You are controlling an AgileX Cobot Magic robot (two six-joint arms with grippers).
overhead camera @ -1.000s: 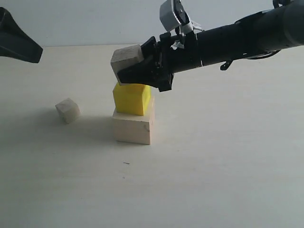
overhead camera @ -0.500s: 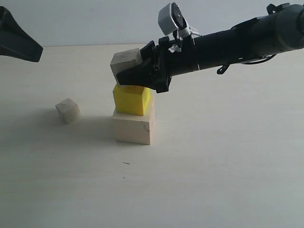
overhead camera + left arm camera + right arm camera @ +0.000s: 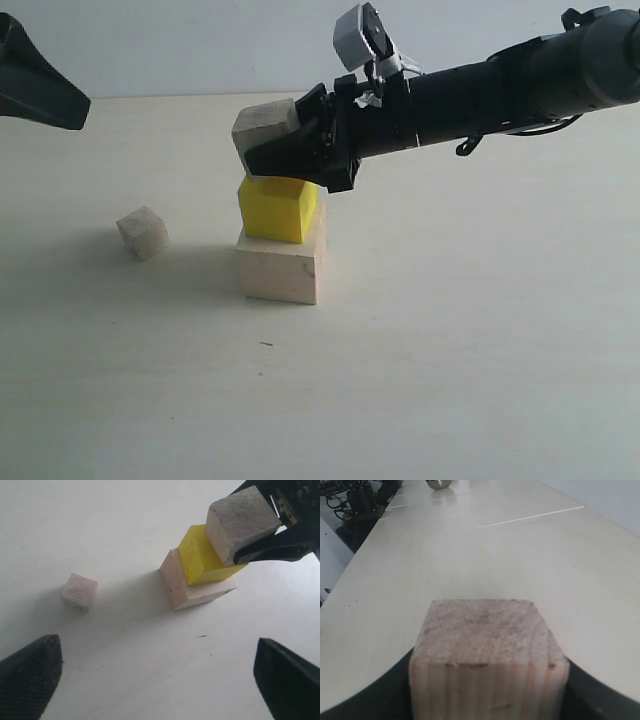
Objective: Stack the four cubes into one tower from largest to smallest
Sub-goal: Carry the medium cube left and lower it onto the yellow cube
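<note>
Black and spread as wide as they go, the jaws of the left gripper (image 3: 156, 642) hold nothing and hang over the bare table (image 3: 450, 350). The tiny pale wood cube (image 3: 142, 232) sits on the table out ahead of those fingers, well apart from them and not between them. It is also well apart from the stack.

Next comes the stack itself: the big pale wood cube (image 3: 281, 268) on the table, with the yellow cube (image 3: 277, 208) resting on top of it and set toward one edge.

Above that, the right gripper (image 3: 258, 142) is clamped at a moderate width on the smaller pale wood cube (image 3: 265, 125). The cube fills the gap between the fingers and its front face pokes out past their tips. It is tilted, not level.

Over the last second we see the right arm dip a little and the held cube come down toward the yellow one; in the last half of that second almost nothing moves. The near finger's underside now sits just above the yellow top and hides the seam, so we cannot tell whether the two cubes touch.

We judge that the third level is about to be set down. The cube probably needs levelling before the fingers let go. After that, only the tiny cube is left.
</note>
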